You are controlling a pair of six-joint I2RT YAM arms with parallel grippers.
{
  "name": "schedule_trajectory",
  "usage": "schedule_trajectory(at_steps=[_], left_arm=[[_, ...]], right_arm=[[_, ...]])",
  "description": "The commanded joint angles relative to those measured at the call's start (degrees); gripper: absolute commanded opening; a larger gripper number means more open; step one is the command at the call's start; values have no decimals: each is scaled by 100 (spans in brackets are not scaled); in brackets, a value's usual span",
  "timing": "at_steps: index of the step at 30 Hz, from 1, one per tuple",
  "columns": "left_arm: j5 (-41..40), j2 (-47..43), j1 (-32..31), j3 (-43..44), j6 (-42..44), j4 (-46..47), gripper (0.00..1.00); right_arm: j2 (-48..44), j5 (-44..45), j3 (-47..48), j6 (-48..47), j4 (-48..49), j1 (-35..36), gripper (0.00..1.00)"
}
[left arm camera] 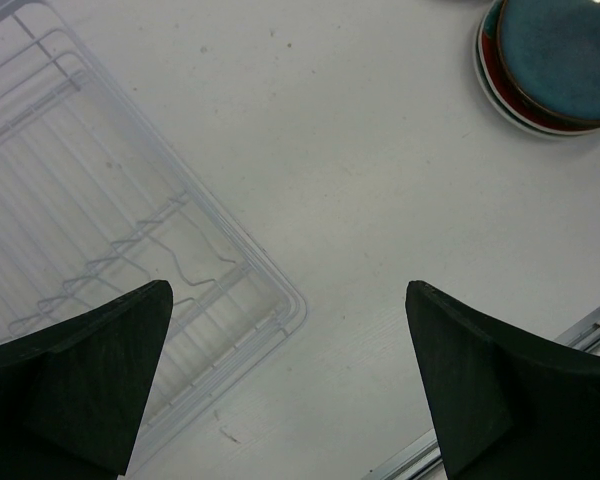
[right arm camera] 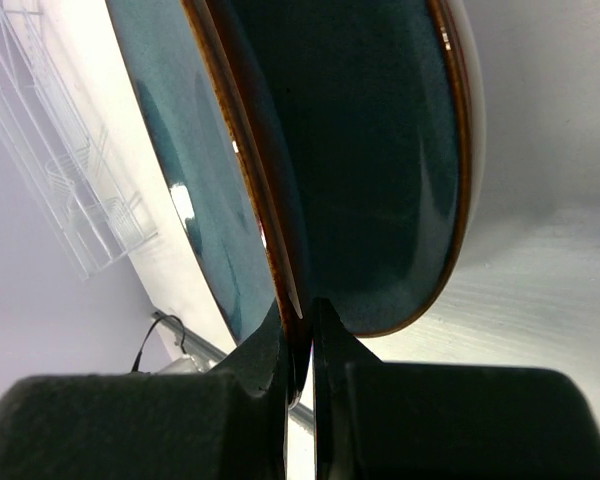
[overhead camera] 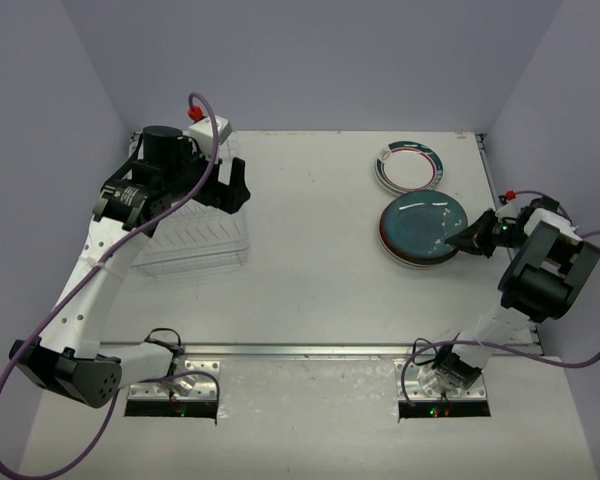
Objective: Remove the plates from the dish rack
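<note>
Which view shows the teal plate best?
The top view: the whole teal plate shows there, over a red-rimmed plate, with the right gripper shut on its rim. The left wrist view catches only part of it, in a corner. The right wrist view is close but cuts it off.

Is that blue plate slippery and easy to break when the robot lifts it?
Probably slippery: the blue plate shines with glints. Likely stiff and breakable, like glazed pottery. The right end effector pinches only its rim, so it may tilt.
</note>
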Motion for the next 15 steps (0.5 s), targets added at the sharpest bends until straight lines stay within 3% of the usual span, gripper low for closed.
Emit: schedule_trajectory(at_steps=[1, 11, 15], left_arm=[[4, -185, 42, -60, -35, 244, 100], [-15, -265, 42, -203, -24, 261, 100], [-32, -321, 45, -285, -16, 270, 100]], right_arm=[[62, -757, 413, 72, 44, -54, 0], [312, -334, 694, -65, -81, -46, 0], [452, -134, 820, -199, -270, -43, 7]])
